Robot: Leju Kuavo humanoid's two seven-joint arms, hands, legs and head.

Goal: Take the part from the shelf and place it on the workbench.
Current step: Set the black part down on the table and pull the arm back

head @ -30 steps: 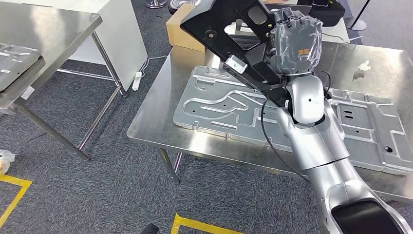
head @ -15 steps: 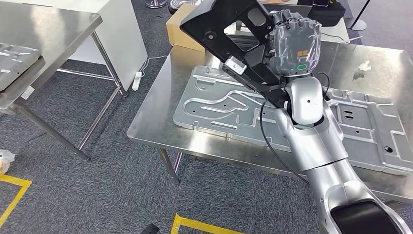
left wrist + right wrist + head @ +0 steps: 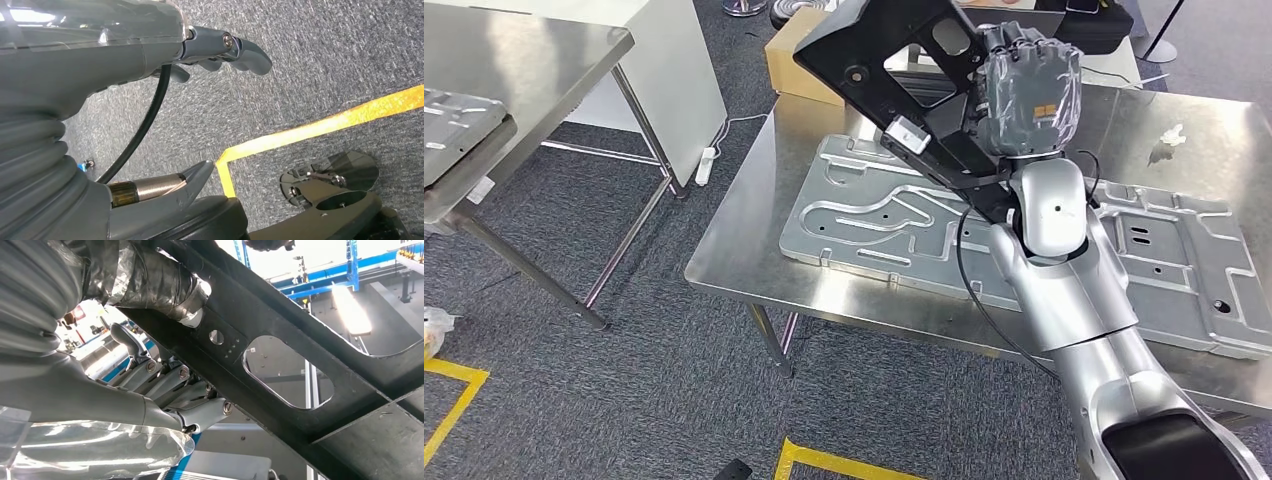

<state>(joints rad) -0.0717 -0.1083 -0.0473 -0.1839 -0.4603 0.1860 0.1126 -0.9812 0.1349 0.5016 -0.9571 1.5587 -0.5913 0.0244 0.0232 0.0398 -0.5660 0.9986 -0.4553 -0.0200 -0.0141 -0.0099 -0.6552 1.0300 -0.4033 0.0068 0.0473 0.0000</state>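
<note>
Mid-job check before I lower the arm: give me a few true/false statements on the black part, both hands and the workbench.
1. The right hand holds the black angular frame part above the steel workbench. True.
2. The black part already lies flat on the workbench. False: it is raised and tilted in the hand.
3. Stamped silver metal panels lie on the workbench. True.
4. The left hand holds a second part. False: it holds nothing, above grey carpet with a yellow tape line.
</note>
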